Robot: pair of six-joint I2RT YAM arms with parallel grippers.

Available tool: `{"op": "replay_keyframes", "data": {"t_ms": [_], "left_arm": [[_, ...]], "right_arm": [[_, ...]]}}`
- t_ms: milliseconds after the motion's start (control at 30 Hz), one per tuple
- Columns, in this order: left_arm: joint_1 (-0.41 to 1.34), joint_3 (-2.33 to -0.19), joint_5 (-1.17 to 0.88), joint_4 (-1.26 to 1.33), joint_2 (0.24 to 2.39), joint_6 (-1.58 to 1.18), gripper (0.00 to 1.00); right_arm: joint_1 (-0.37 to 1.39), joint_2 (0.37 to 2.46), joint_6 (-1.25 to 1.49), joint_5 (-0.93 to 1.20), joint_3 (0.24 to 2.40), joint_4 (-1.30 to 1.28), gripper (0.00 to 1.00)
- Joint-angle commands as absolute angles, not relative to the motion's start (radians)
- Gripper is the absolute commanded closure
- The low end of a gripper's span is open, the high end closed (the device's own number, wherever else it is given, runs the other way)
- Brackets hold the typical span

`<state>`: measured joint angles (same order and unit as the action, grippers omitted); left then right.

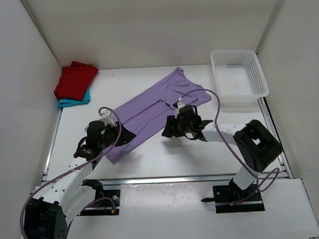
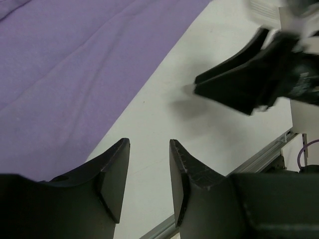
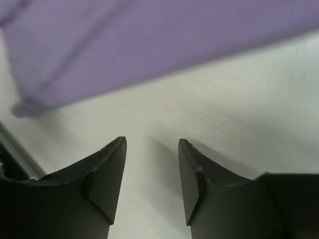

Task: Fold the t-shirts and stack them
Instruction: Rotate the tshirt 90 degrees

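Note:
The lilac t-shirt (image 1: 159,109) lies slantwise across the middle of the table, folded lengthwise, its collar end toward the basket. A folded dark red t-shirt (image 1: 74,79) rests on a folded teal t-shirt (image 1: 74,101) at the far left corner. My left gripper (image 1: 126,136) hovers at the lilac shirt's near edge; its jaws stand open and empty (image 2: 149,145) over bare table, with the lilac cloth (image 2: 75,74) to the left. My right gripper (image 1: 168,130) is also open and empty (image 3: 152,143), just off the near edge of the lilac cloth (image 3: 149,40).
A white mesh basket (image 1: 254,69) stands at the far right corner. White walls close in the table at left, back and right. A metal rail (image 1: 167,180) runs along the near edge. The right gripper (image 2: 249,84) shows as a blurred shape in the left wrist view.

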<state>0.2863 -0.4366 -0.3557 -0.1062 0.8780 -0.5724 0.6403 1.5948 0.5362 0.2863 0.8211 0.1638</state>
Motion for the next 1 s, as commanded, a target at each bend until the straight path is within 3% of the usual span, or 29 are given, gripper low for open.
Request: {"op": "replay_keyframes", "data": {"t_ms": [0,200,300,400,533,600,767,833,900,967], "left_arm": [[0.310,-0.442,-0.347,-0.107,0.867,-0.561,0.52],[0.290,-0.425,-0.347,-0.112,0.830,-0.555,0.56],[0.295,-0.429,-0.336,-0.115,0.822,-0.551,0.57],[0.301,-0.431,-0.333,-0.107,0.837,-0.548,0.58],[0.310,-0.439,-0.325,-0.100,0.864,-0.545,0.58],[0.314,-0.452,-0.325,-0.104,0.877,-0.543,0.59],[0.351,-0.463,-0.287,-0.095,0.928,-0.531,0.59],[0.379,-0.471,-0.272,-0.092,0.948,-0.526,0.59],[0.400,-0.466,-0.246,-0.104,0.969,-0.505,0.59],[0.423,-0.459,-0.195,-0.127,0.980,-0.499,0.59]], "right_arm": [[0.661,1.620,0.644,0.223,0.808,0.316,0.55],[0.679,1.799,0.755,0.097,0.865,0.338,0.54],[0.670,1.911,0.788,0.133,0.922,0.328,0.57],[0.661,1.974,0.808,0.169,0.962,0.308,0.69],[0.625,1.939,0.790,0.187,0.922,0.314,0.98],[0.585,1.846,0.767,0.244,0.850,0.327,1.00],[0.370,1.585,0.580,0.401,0.628,0.175,0.99],[0.307,1.473,0.514,0.464,0.588,0.115,0.84],[0.241,1.390,0.496,0.459,0.545,0.098,0.61],[0.175,1.344,0.500,0.352,0.551,0.116,0.55]]}}
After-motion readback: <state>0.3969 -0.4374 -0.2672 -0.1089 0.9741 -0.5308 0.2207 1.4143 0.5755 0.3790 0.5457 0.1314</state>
